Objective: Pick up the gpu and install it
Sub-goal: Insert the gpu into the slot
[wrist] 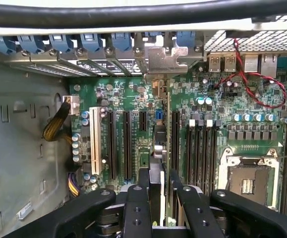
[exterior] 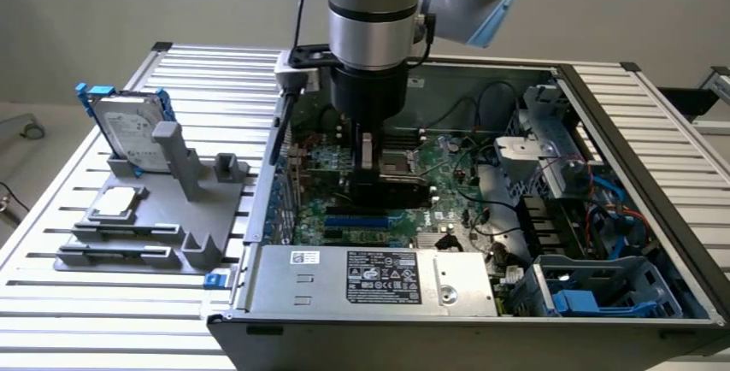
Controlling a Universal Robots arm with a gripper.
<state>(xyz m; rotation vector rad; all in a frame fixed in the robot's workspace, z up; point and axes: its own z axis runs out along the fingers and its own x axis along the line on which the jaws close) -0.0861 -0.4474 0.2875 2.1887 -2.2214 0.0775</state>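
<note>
Closest in, under the wrist camera, the tool (wrist: pixel 159 174) had its black fingers (wrist: pixel 136 208) drawn in on either side of the gpu (wrist: pixel 158 148). It gripped the card edge-on, with no gap showing between pads and card. Around it all lay the slatted metal worktop (exterior: pixel 103 303), carrying the open computer case (exterior: pixel 638 132) on its side. The case probably lay that way so the arm could come straight down into it. The green motherboard (exterior: pixel 456 166) lay flat across the floor of the case, with the grey power supply (exterior: pixel 377 281) along the near wall. Off to the exterior view's left stood a grey fixture (exterior: pixel 171 209) propping a silver hard drive (exterior: pixel 126 123) upright, well apart from the work. The card itself hung upright below the tool, inside the case and close over the board. I took it that it was held on edge so its connector side faced the long black expansion slots (wrist: pixel 126 144) and ran parallel with them. Whether its lower edge had met a slot I could not tell. Blue retaining clips (wrist: pixel 59 42) lined the case's rear wall beyond the slots.
</note>
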